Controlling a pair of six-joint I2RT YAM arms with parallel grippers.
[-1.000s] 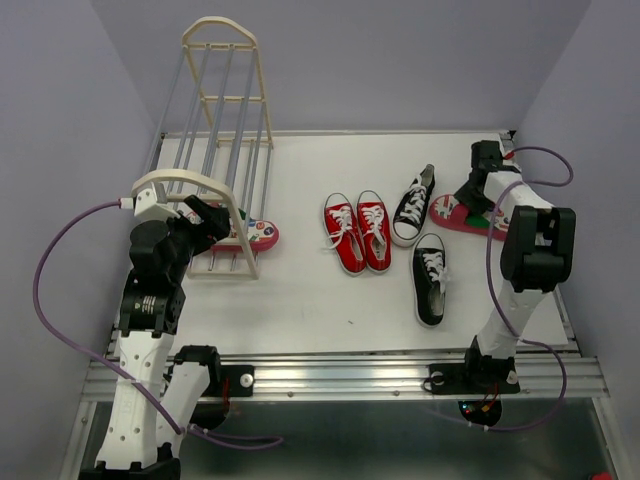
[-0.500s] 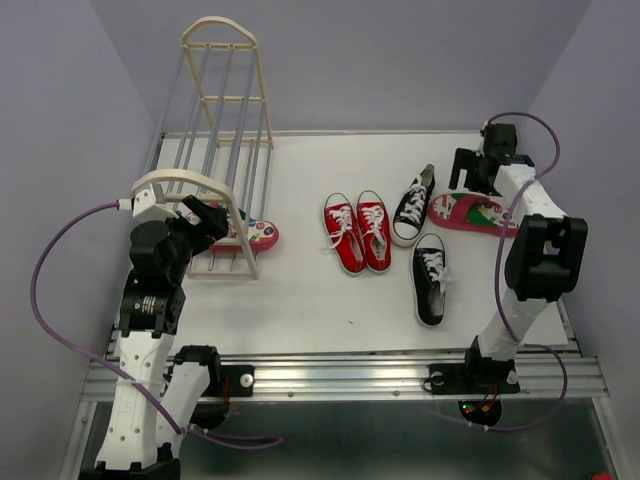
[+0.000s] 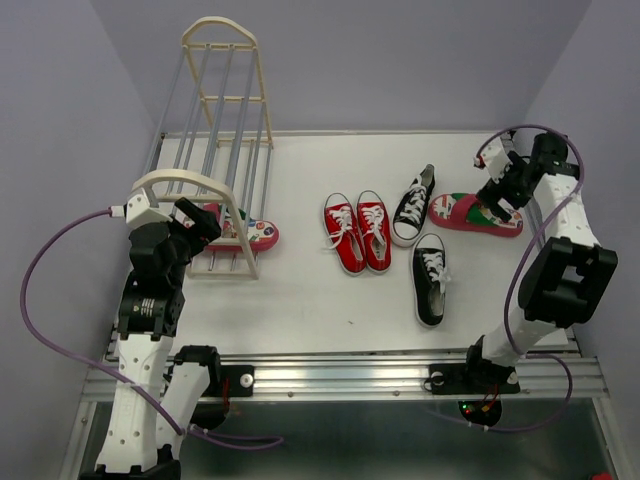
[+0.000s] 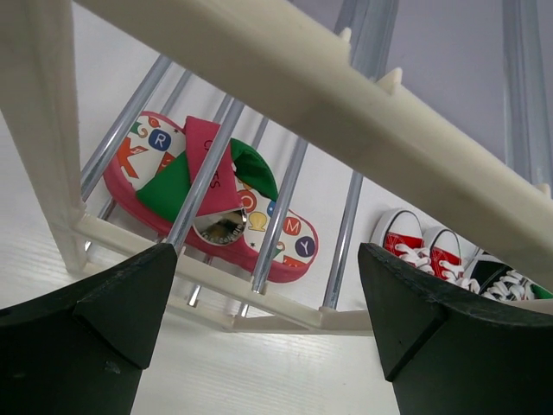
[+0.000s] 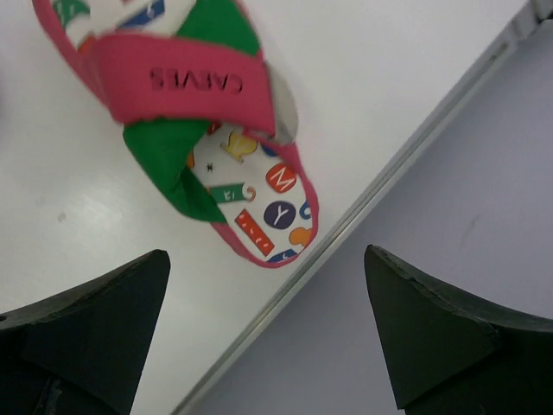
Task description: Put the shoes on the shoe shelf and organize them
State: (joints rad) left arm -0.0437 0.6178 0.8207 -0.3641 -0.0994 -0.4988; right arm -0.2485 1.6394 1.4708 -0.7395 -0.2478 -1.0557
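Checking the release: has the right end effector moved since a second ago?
Yes. The right end effector drew rightward off the flip-flop, toward the table's right edge.

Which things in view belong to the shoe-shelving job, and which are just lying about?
Job: cream arched shoe shelf with grey rails; patterned green-strapped flip-flop at its base; matching flip-flop on the table; red sneaker pair; two black sneakers.
Not job: silver metal mounting rail.

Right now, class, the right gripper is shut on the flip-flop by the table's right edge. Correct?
No. The right gripper is open above the flip-flop by the table's right edge, not shut on it; the right wrist view shows this.
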